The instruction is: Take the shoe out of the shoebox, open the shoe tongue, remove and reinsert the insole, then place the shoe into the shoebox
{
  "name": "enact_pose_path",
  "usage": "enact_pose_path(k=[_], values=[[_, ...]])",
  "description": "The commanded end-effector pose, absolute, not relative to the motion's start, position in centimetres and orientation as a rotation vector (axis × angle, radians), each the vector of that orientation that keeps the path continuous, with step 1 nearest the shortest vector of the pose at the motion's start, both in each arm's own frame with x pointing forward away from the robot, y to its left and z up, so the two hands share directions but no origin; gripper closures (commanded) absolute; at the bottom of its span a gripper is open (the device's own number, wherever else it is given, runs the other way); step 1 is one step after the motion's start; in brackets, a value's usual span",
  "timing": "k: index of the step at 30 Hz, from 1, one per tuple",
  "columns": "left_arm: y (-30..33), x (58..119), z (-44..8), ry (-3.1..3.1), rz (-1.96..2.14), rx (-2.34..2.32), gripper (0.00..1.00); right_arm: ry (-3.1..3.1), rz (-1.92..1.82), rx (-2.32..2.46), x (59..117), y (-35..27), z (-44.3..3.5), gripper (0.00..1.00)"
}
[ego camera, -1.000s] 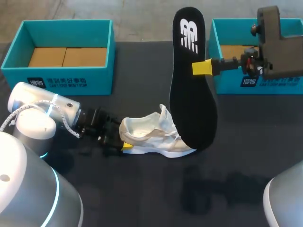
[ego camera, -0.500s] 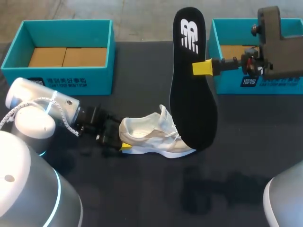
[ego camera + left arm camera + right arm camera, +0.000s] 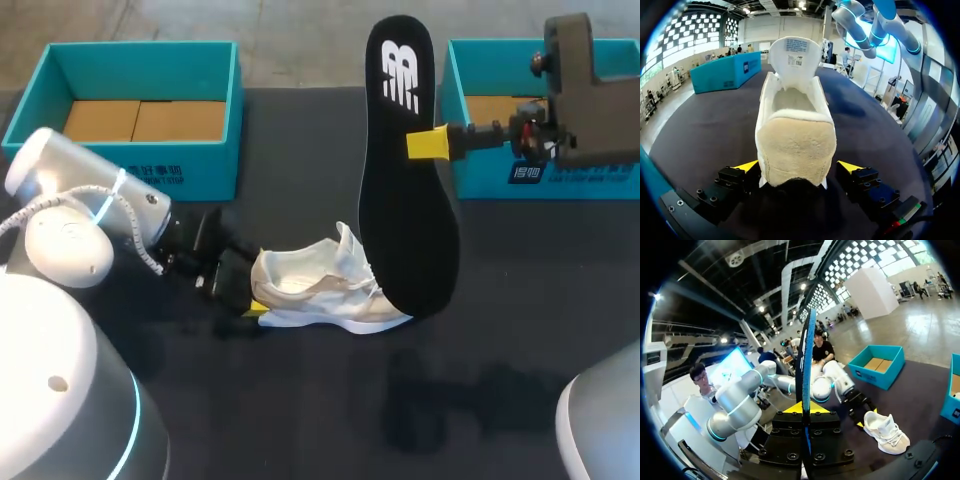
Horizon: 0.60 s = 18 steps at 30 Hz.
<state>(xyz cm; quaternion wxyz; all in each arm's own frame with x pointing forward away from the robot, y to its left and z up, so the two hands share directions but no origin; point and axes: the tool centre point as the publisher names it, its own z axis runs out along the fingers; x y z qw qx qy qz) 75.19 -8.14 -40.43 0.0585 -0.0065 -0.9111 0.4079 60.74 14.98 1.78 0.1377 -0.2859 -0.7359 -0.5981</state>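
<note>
Shoe (image 3: 320, 292), white and beige, sits on its sole mid-table (image 3: 300, 410) with the tongue raised. At far left stands a teal box (image 3: 60, 160). The left gripper (image 3: 798, 167) straddles the heel, its yellow tips seemingly pressing both sides. Further right, a black insole (image 3: 405, 200) hangs on edge in the air, pinched by the right gripper (image 3: 432, 143) before a second teal box (image 3: 570, 185).

Dark table (image 3: 330, 420), three items on it.
The left shoebox (image 3: 150, 175) and right shoebox (image 3: 590, 180), both teal and open, stood well apart along the far edge; a white shoe (image 3: 320, 290) sat near the middle.
</note>
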Motion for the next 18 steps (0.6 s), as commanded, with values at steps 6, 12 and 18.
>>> enact_pose_path(k=[6, 12, 18], values=[[-7.6, 75.5, -39.3, -2.881, 0.892, -0.057, 0.0, -2.13, -1.726, -0.83, 60.9, 15.3, 1.8, 1.0], [-7.1, 75.4, -38.0, -2.921, 0.779, -0.08, 0.0, -2.13, -1.726, -0.83, 60.9, 15.3, 1.8, 1.0], [-6.8, 75.4, -37.3, -2.917, 0.837, -0.085, 0.0, -2.13, -1.726, -0.83, 60.9, 15.3, 1.8, 1.0]])
